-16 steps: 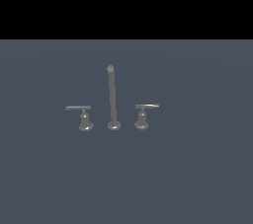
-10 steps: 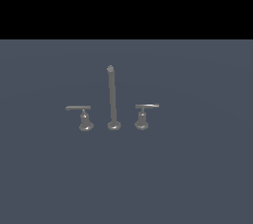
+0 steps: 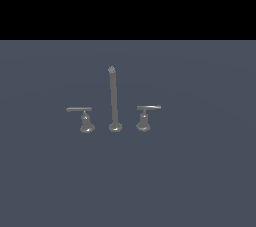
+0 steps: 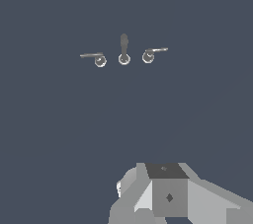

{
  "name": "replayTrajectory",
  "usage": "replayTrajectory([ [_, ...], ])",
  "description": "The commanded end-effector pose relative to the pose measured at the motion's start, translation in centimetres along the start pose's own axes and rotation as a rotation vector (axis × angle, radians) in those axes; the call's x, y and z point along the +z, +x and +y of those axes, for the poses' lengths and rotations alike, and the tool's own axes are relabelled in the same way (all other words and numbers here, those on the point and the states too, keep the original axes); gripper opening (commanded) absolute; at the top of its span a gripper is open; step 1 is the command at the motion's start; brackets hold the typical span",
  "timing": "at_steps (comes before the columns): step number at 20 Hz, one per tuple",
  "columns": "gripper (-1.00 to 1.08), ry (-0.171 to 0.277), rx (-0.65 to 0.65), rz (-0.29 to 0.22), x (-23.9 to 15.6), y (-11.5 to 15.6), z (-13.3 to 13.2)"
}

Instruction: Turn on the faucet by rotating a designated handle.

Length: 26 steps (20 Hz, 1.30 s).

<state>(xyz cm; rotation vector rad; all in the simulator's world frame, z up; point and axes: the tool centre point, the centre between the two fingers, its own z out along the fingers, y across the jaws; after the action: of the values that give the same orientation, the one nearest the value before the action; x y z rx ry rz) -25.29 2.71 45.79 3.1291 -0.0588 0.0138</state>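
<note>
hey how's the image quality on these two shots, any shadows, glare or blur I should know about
Exterior view: flat, even light, no cast shadows around the faucet; black band across the top; edges soft and pixelated. Wrist view: equally dim and shadowless, faucet small and blurry, with bright glints on the three bases and along the right lever; gripper body in the foreground, jaws out of frame.

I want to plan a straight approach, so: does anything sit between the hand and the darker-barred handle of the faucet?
Nothing visible does. In the wrist view only bare floor lies between the hand's body and the handle. The spout post and the twin lever stand beside it on the exterior view's right, not in front. The fingers are out of view.
</note>
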Motion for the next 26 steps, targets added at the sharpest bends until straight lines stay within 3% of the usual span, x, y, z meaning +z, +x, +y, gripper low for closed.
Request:
replayTrajectory([
  [1, -1.0, 0.0, 0.039, -0.001, 1.0, 0.1, -0.7],
  [26, -1.0, 0.005, 0.567, -0.009, 14.0, 5.1, -10.1],
])
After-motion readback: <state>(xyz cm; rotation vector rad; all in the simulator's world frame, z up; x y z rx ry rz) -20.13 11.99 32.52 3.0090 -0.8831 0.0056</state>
